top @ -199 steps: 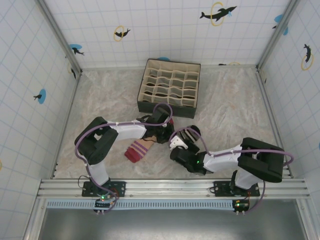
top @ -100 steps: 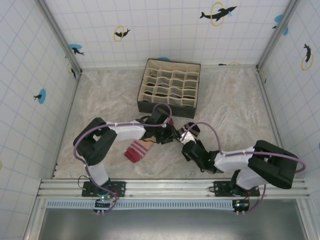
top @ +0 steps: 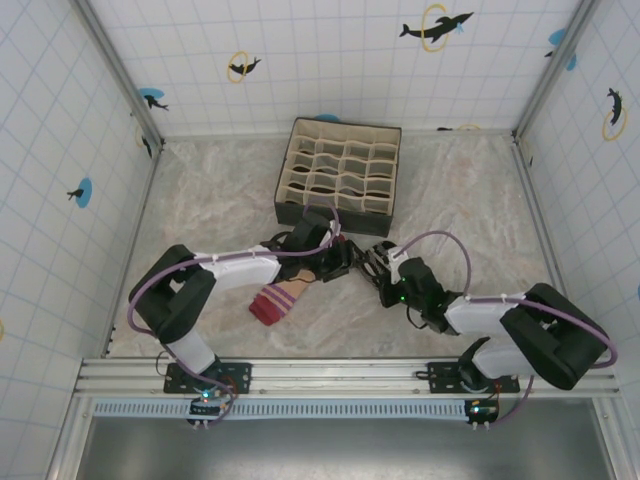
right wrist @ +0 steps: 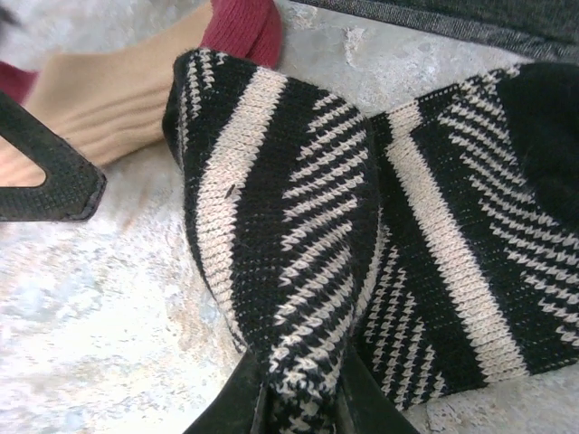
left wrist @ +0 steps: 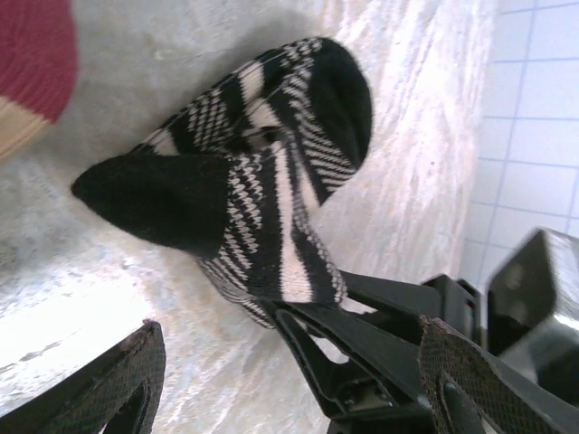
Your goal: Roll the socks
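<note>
The black-and-white striped sock [left wrist: 271, 172] lies bunched and folded on the marble table, between the two grippers. My right gripper [right wrist: 298, 402] is shut on a fold of the sock [right wrist: 289, 244]. My left gripper [left wrist: 289, 362] is open; its two fingers stand wide on either side, not touching the sock [top: 373, 262]. In the top view, the left gripper [top: 338, 262] and right gripper meet nose to nose. The peach sock [top: 280, 298] with its dark red end lies flat just left of them; its peach body [right wrist: 118, 90] sits left of the striped sock.
A dark fabric organizer box [top: 340, 172] with several beige compartments stands just beyond the grippers; its edge [right wrist: 452, 18] is close behind the striped sock. Tiled walls enclose the table on three sides, and a metal rail [top: 340, 375] runs along the near edge.
My right gripper has moved slightly and closed on the striped sock. The left arm has risen slightly.
</note>
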{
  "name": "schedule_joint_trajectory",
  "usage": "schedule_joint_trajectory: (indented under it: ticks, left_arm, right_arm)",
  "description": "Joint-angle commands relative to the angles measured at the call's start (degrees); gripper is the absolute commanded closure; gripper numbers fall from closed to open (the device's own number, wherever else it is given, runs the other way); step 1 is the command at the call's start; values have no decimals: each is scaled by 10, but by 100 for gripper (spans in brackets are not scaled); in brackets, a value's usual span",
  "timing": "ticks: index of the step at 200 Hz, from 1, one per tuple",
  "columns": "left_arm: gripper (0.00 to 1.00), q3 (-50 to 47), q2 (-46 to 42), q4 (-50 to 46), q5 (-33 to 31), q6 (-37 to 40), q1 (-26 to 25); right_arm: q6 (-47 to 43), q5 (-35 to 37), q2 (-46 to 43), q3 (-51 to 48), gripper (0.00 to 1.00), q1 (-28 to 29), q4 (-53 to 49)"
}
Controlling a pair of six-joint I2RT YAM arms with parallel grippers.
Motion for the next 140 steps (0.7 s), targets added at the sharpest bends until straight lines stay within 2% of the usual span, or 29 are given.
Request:
schedule_joint_trajectory:
  ticks: [1, 24, 73, 140]
  left_arm:
    - [26, -10, -10, 19, 9, 9, 2]
    - [27, -15, 0, 19, 9, 10, 2]
    - [29, -20, 25, 29, -6, 15, 2]
    - [36, 6, 85, 53, -27, 9, 1]
  right_arm:
    - [54, -153, 27, -30, 98, -43, -30]
    - [91, -240, 51, -27, 97, -90, -5]
    - [170, -332, 127, 11, 97, -154, -9]
    - [226, -355, 180, 30, 98, -170, 3]
